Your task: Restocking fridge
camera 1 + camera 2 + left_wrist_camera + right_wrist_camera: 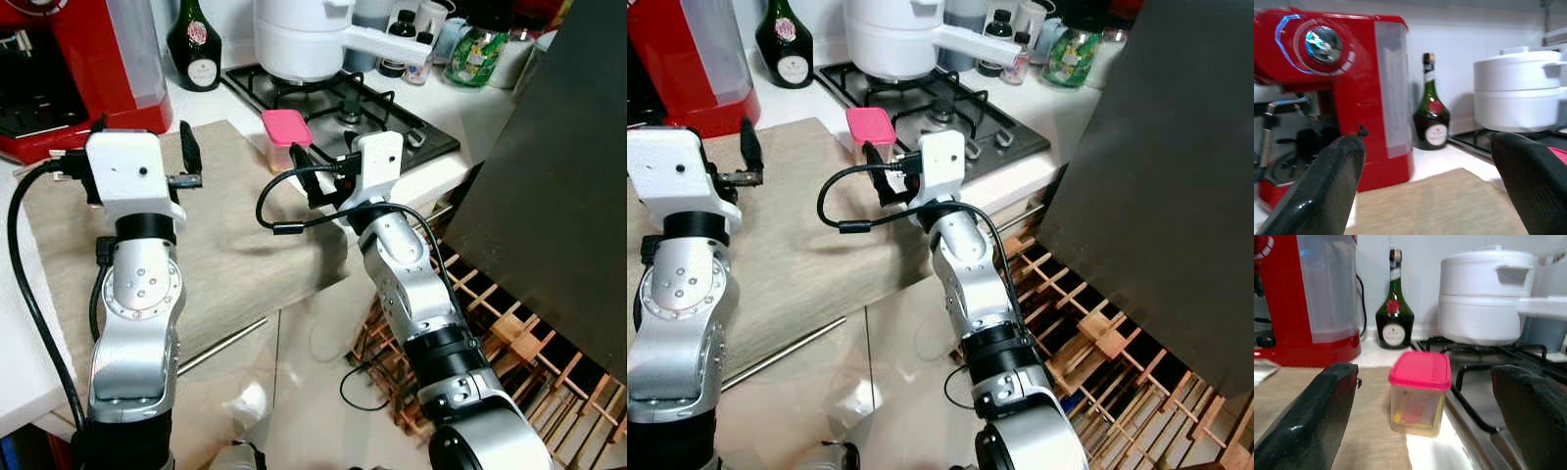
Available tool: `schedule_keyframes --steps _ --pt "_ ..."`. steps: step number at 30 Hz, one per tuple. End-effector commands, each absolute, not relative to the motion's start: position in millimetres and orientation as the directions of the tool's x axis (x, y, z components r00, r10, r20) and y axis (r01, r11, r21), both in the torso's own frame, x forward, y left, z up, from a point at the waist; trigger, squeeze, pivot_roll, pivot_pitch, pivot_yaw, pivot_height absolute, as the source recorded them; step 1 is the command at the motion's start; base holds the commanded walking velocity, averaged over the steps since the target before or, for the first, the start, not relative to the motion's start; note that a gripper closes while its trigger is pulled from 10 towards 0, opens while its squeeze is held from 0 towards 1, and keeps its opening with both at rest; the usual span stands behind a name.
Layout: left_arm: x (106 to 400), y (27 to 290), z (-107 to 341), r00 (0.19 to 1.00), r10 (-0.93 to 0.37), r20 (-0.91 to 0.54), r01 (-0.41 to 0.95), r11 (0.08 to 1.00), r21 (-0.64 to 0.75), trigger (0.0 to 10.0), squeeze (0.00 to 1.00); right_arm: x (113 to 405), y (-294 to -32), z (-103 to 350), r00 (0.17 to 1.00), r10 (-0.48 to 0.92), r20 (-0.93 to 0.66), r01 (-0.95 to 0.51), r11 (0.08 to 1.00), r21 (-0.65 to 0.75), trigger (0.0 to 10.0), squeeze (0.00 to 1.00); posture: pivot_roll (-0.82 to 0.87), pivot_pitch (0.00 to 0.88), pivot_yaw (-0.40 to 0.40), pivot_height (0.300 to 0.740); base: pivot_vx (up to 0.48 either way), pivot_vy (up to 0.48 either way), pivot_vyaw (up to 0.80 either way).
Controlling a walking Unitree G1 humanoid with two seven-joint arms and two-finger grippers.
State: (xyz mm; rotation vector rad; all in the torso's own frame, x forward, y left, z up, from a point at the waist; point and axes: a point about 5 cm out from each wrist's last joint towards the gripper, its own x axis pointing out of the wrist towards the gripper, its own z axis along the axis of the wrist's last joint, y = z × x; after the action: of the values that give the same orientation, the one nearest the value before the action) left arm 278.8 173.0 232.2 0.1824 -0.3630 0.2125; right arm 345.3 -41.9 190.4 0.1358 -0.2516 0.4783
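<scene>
A white kitchen counter (29, 392) is seen covered by a beige cloth (235, 255), with a red coffee machine (69, 69) and a dark green bottle (193, 44) set against the white wall (1459, 63). A black gas hob (343, 108) is occupied by a white lidded pot (294, 39), behind which jars and bottles (431, 39) are crowded. Below, a pale tiled floor (304, 382) is shown, where a wooden lattice rack (529, 362) is laid beside a dark panel (558, 176).

White counter (29, 372); beige mat (235, 255), pink-lidded container (1418, 392), red machine (69, 69), bottle (194, 44).
</scene>
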Motion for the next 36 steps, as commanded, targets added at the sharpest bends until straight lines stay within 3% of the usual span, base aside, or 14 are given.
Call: schedule_keyframes --steps 1,2,6,7,11,16,21,24,30,31,36 --pt "280 175 231 0.912 0.155 0.379 -0.226 0.963 0.15 10.0 1.0 345 -46 194 0.861 0.427 0.278 -0.461 0.884 0.072 10.0 0.0 0.11 0.032 -0.06 0.74 0.0 0.0 0.0" --pt "278 179 243 0.867 0.166 0.469 -0.288 0.937 0.2 10.0 1.0 344 -47 194 0.86 0.424 0.284 -0.461 0.884 0.079 10.0 0.0 0.11 0.03 -0.061 0.74 0.0 0.0 0.0" --pt "272 179 257 0.798 0.143 0.585 -0.35 0.901 0.258 10.0 1.0 344 -48 196 0.858 0.418 0.298 -0.46 0.883 0.086 10.0 0.0 0.11 0.03 -0.061 0.74 0.0 0.0 0.0" --pt "266 179 267 0.741 0.164 0.651 -0.419 0.87 0.259 10.0 0.0 342 -53 204 0.849 0.385 0.361 -0.437 0.897 0.071 10.0 0.0 0.11 0.03 -0.061 0.74 0.0 0.0 0.0" --pt "264 176 279 0.691 0.18 0.7 -0.453 0.863 0.226 10.0 0.0 338 -65 233 0.797 0.295 0.527 -0.359 0.933 0.021 10.0 0.0 0.1 0.025 -0.061 0.74 0.0 0.0 0.0" --pt "264 170 282 0.66 0.153 0.736 -0.447 0.867 0.221 10.0 0.0 336 -69 243 0.772 0.272 0.575 -0.329 0.944 -0.005 10.0 0.0 0.1 0.022 -0.06 0.74 0.0 0.0 0.0" --pt "269 172 272 0.692 0.179 0.7 -0.459 0.856 0.236 10.0 0.0 337 -66 239 0.779 0.286 0.558 -0.341 0.94 -0.007 10.0 0.0 0.1 0.022 -0.059 0.74 0.0 0.0 0.0" --pt "274 171 255 0.765 0.187 0.617 -0.435 0.856 0.279 10.0 0.0 337 -62 231 0.796 0.301 0.526 -0.353 0.936 -0.003 10.0 0.0 0.1 0.022 -0.06 0.74 0.0 0.0 0.0" --pt "279 172 246 0.804 0.215 0.554 -0.401 0.884 0.24 10.0 0.0 337 -59 230 0.793 0.311 0.523 -0.362 0.932 -0.005 10.0 0.0 0.1 0.023 -0.061 0.74 0.0 0.0 0.0" --pt "282 174 243 0.823 0.24 0.515 -0.387 0.9 0.199 10.0 1.0 337 -59 230 0.792 0.311 0.525 -0.361 0.932 -0.007 10.0 0.0 0.1 0.023 -0.061 0.74 0.0 0.0 0.0" --pt "290 188 242 0.809 0.34 0.479 -0.44 0.891 0.11 10.0 1.0 337 -70 241 0.775 0.217 0.593 -0.286 0.958 0.023 10.0 0.0 0.1 0.006 -0.054 0.74 0.0 0.0 0.0"
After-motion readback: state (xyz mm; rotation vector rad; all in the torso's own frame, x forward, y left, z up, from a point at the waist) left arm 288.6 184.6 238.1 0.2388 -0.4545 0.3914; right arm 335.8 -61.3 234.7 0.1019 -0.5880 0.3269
